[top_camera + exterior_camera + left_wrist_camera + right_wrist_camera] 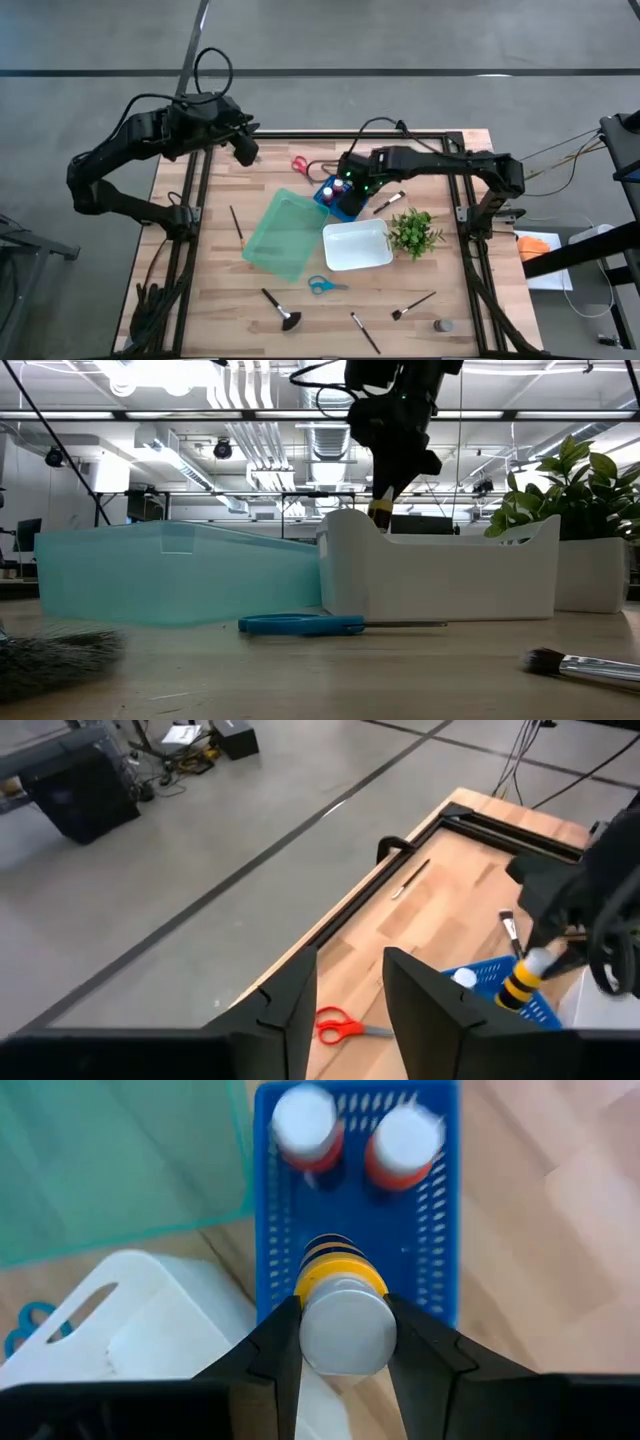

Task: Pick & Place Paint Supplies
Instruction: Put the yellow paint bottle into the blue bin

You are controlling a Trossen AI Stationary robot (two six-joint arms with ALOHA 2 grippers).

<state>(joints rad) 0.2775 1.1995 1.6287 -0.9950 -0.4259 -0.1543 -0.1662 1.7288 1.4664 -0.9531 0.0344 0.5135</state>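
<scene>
The wooden table [420, 330] is seen from above with both dark arms reaching in from its left and right sides. Near its middle a translucent green bin [283, 235] lies tilted; nothing can be made out inside it. Just right of it a white bin [357, 246] is set, and its inside appears bare from above. At the white bin's far left corner a small blue basket [440, 1240] is placed, and two white-capped, red-banded paint bottles [305, 1128] are stood at its far end.

The right hand [348, 1355] is held above the blue basket, clenched on a yellow-and-black banded bottle [340, 1295] with a silver cap; the bottle hangs over the basket's near part. The left hand [350, 1010] is held over the table's far left edge, its fingers parted and grasping nothing.

A small leafy plant [413, 232] stands right of the white bin. Red scissors [300, 164] lie far of the green bin, blue scissors [322, 285] near of it. Slim brushes are scattered: one [237, 222] left of the green bin, one [389, 202] right of the basket, and three [282, 311] [365, 333] [412, 305] along the near edge. A small grey-capped bottle [441, 325] is seen at the near right.
</scene>
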